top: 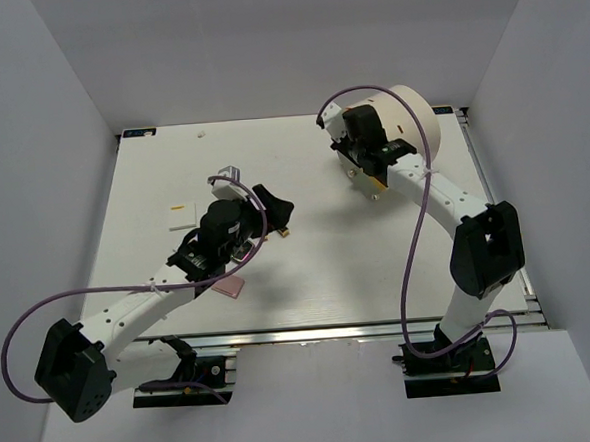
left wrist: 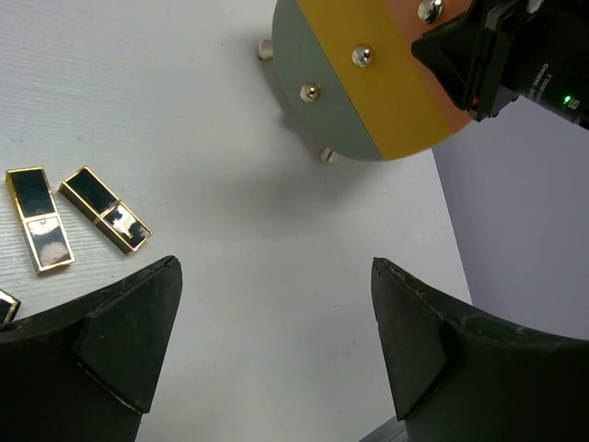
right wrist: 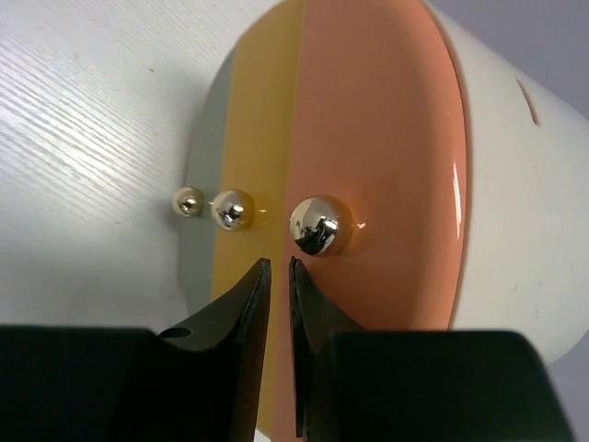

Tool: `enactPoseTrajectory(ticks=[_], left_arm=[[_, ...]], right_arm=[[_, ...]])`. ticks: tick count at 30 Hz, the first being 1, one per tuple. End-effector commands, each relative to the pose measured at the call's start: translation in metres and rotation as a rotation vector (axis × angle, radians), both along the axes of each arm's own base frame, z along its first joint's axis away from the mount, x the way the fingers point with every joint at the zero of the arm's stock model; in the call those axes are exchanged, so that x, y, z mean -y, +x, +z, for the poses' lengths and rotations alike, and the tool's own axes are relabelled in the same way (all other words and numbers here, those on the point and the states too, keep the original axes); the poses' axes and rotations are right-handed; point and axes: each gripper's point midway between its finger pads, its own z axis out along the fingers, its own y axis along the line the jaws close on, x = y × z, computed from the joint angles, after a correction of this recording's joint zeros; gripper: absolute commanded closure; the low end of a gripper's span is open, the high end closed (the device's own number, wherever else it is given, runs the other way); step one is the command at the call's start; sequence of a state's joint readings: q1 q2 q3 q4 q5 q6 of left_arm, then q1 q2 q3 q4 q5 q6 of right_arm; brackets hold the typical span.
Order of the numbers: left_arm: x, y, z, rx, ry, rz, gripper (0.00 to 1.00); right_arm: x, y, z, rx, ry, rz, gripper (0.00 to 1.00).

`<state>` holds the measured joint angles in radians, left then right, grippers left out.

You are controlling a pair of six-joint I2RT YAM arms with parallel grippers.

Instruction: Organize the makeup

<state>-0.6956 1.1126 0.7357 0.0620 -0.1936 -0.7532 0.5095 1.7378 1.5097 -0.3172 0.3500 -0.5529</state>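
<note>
2 lipsticks lie lower left in left wrist view, on worktop, side by side. Prob light, stiff, shiny & slippy; grab across the long sides, at the middle. No writing I can read. L pincer wide, empty. R pincer narrow, nearly shut, empty, just under a knob.

From my feed I see a white bench w/ faint wood grain, boxed by plain pale-grey walls left, back & right (slightly lilac tint), alu rail along near edge; light even, shadows soft.
</note>
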Motion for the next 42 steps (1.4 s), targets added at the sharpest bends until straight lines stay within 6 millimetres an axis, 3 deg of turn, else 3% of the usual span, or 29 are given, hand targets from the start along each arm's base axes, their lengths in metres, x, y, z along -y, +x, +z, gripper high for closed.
enactPoseTrajectory(ticks=[1, 10, 12, 14, 16, 17, 18, 20, 23, 25, 29, 30, 32, 33, 37, 42], left_arm=[[0.016, 0.004, 0.022, 0.039, -0.053, -0.049, 0.07], [0.05, 0.022, 0.024, 0.035, -0.1, -0.118, 0.07], [0.059, 0.029, 0.024, 0.037, -0.114, -0.128, 0.07], [0.068, 0.033, 0.027, 0.042, -0.137, -0.149, 0.08], [0.079, 0.042, 0.022, 0.025, -0.151, -0.158, 0.1], [0.085, 0.044, 0.025, 0.033, -0.17, -0.174, 0.12], [0.091, 0.051, 0.02, 0.023, -0.174, -0.173, 0.12], [0.105, 0.052, 0.023, 0.018, -0.218, -0.214, 0.13], [0.12, 0.061, 0.026, 0.017, -0.279, -0.237, 0.13], [0.13, 0.069, 0.028, 0.017, -0.319, -0.245, 0.14], [0.148, 0.086, 0.028, -0.003, -0.37, -0.25, 0.15], [0.152, 0.09, 0.027, -0.018, -0.392, -0.243, 0.16], [0.164, 0.101, 0.025, -0.019, -0.424, -0.251, 0.19], [0.168, 0.105, 0.024, -0.027, -0.435, -0.25, 0.21], [0.184, 0.129, 0.014, -0.082, -0.481, -0.222, 0.34], [0.19, 0.151, 0.003, -0.107, -0.523, -0.175, 0.42]], right_arm=[[0.012, 0.017, 0.031, 0.09, 0.025, -0.064, 0.8], [0.02, 0.018, 0.032, 0.097, 0.025, -0.082, 0.79], [0.011, 0.014, 0.035, 0.079, 0.062, -0.032, 0.76], [-0.001, -0.004, 0.042, 0.022, 0.098, 0.065, 0.72], [-0.029, -0.028, 0.049, -0.041, 0.183, 0.248, 0.65], [-0.035, -0.048, 0.058, -0.065, 0.187, 0.343, 0.6], [-0.051, -0.066, 0.065, -0.091, 0.237, 0.461, 0.41], [-0.059, -0.092, 0.085, -0.098, 0.287, 0.564, 0.23], [-0.056, -0.106, 0.108, -0.078, 0.37, 0.556, 0.2], [-0.042, -0.107, 0.121, -0.053, 0.427, 0.511, 0.22], [-0.008, -0.102, 0.135, -0.059, 0.628, 0.403, 0.65], [0.014, -0.092, 0.135, -0.06, 0.713, 0.319, 0.7], [0.027, -0.099, 0.145, -0.058, 0.81, 0.326, 0.78], [0.044, -0.094, 0.151, -0.021, 0.839, 0.3, 0.79], [0.05, -0.11, 0.144, -0.025, 0.872, 0.319, 0.81], [0.066, -0.117, 0.14, 0.003, 0.892, 0.306, 0.82]])
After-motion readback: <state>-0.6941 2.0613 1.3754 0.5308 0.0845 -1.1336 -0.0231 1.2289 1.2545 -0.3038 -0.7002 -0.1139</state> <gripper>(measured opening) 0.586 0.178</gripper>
